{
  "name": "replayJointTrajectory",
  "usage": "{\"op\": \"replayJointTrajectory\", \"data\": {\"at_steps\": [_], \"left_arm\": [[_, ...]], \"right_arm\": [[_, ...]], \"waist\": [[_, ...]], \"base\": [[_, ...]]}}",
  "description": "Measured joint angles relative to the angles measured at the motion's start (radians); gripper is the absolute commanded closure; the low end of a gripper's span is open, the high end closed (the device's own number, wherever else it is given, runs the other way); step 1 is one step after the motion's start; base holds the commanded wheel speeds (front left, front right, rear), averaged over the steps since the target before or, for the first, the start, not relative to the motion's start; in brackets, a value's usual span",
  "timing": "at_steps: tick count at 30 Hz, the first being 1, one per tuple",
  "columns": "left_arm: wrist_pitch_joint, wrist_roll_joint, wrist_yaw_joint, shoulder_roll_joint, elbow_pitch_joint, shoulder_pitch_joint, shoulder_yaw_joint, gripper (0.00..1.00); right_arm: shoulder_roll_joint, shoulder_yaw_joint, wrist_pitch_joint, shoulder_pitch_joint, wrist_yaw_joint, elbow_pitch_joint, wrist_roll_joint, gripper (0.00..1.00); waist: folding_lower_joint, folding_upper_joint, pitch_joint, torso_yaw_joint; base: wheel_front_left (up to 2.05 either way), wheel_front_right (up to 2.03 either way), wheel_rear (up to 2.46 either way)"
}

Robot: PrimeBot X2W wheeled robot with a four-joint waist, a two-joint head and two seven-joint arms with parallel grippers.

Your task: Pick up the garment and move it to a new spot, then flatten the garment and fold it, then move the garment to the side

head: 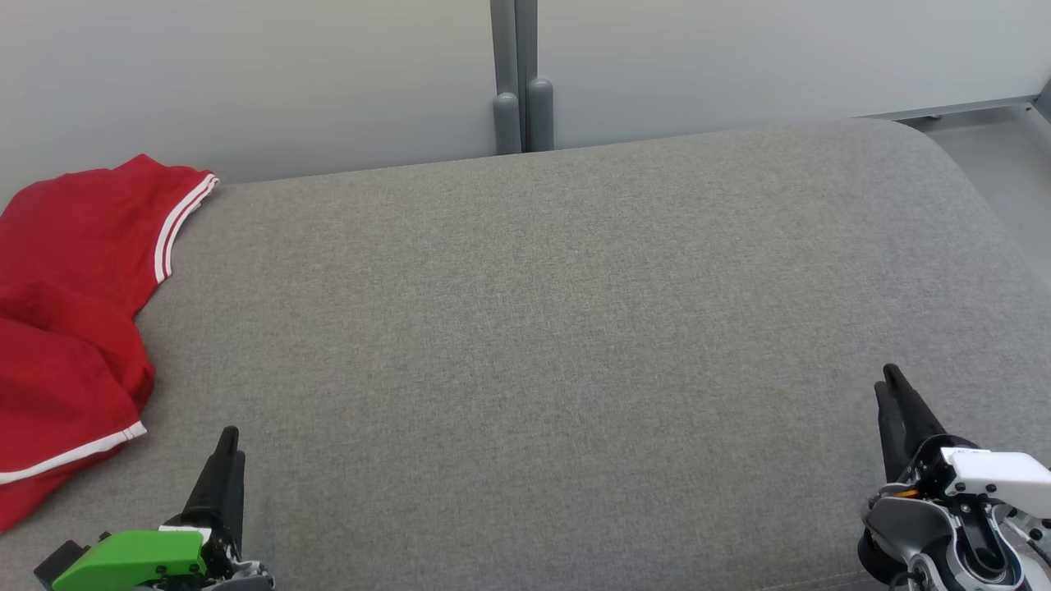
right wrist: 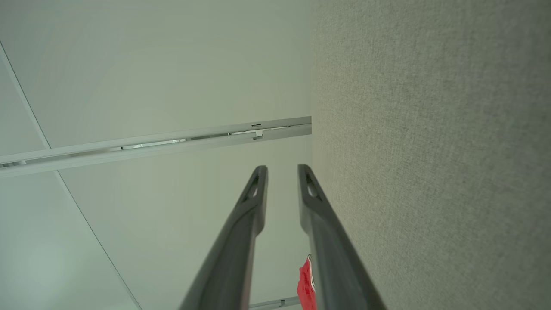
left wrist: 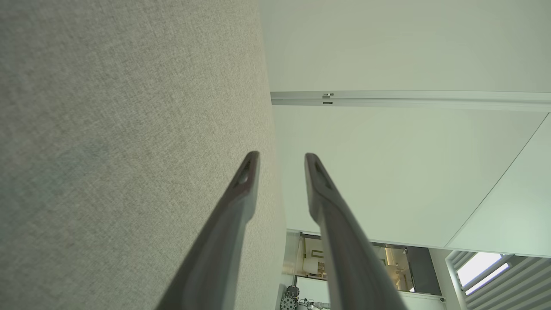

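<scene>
So the red garment is sitting in a rumpled heap at the far left of the grey fabric-covered worktop, and part of it runs off the left edge of the head view. One sleeve, with two thin white stripes on the cuff, is spread toward the back edge. There's another white stripe along the hem down near the front.

The left gripper is low at the front, near that hem but a bit to its right and not touching it. From its own wrist camera the left gripper has its two dark fingers clearly apart with nothing between them, just the grey cloth on one side and pale wall on the other.

The right gripper is way over on the other side, well apart from the garment. Its wrist view shows the right gripper parted by only a narrow gap, also holding nothing. A little sliver of the red garment peeks out low between the fingers in the distance.

Behind the worktop are pale wall panels with a grey post in the middle.
</scene>
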Motion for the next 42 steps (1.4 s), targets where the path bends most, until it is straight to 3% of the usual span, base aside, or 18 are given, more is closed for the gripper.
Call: {"op": "replayJointTrajectory", "data": {"at_steps": [11,17,22,23,42], "left_arm": [[-0.031,0.022,0.0,-0.001,-0.016,0.006,-0.02,0.0],[-0.051,0.089,-0.001,0.0,-0.035,0.006,-0.026,0.0],[-0.063,0.182,-0.001,0.007,-0.059,0.006,-0.033,0.0],[-0.077,0.263,0.0,0.007,-0.081,0.005,-0.027,0.0],[-0.129,0.639,0.04,0.018,-0.17,0.005,-0.065,0.0]], "right_arm": [[0.0,0.029,-0.028,0.004,0.001,-0.001,-0.04,0.0],[-0.001,0.045,-0.046,0.0,0.001,-0.008,-0.116,0.0],[-0.006,0.049,-0.06,-0.005,0.001,-0.033,-0.214,0.0],[-0.007,0.059,-0.073,-0.006,0.0,-0.054,-0.292,0.0],[-0.018,0.158,-0.125,-0.023,-0.035,-0.119,-0.648,0.0]], "waist": [[0.0,-0.0001,0.001,0.001],[0.0,0.0,0.001,0.001],[0.0,0.0,0.002,0.001],[0.0,-0.0001,0.004,0.0],[0.0,0.0,0.012,0.002]], "base": [[0.0,0.0,0.0],[0.0,0.0,0.0],[0.0,0.0,0.0],[0.0,0.0,0.0],[0.0,0.0,0.0]]}}
